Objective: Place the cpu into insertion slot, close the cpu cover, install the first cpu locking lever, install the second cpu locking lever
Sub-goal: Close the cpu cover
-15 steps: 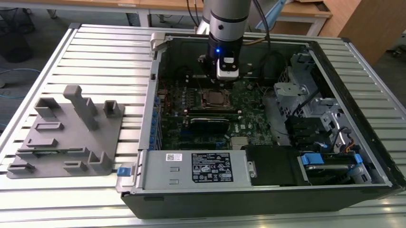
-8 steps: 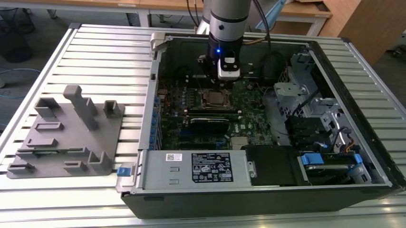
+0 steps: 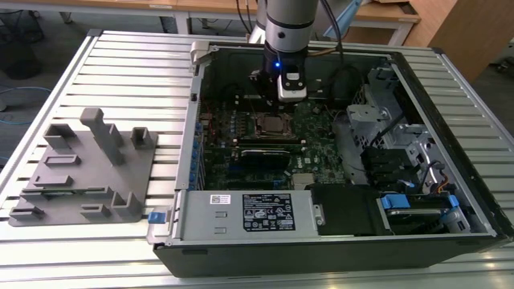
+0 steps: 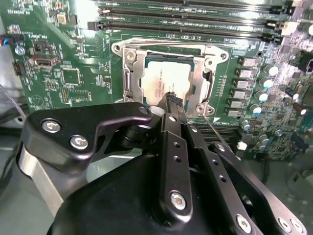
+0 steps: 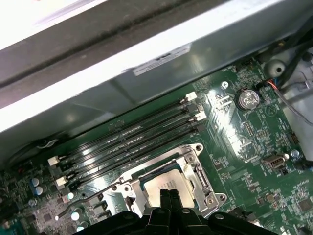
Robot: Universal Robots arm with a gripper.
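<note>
The gripper [image 4: 172, 102] has its fingers pressed together with nothing between them. Its tips are at the edge of the cpu [image 4: 160, 78]; contact cannot be told. The cpu lies in the insertion slot [image 3: 274, 133], near the centre of the exterior view, inside the open case [image 3: 449, 150]. The cpu cover [image 4: 128, 77] lies flat around it. A thin lever [image 5: 90, 197] juts beside the socket.
</note>
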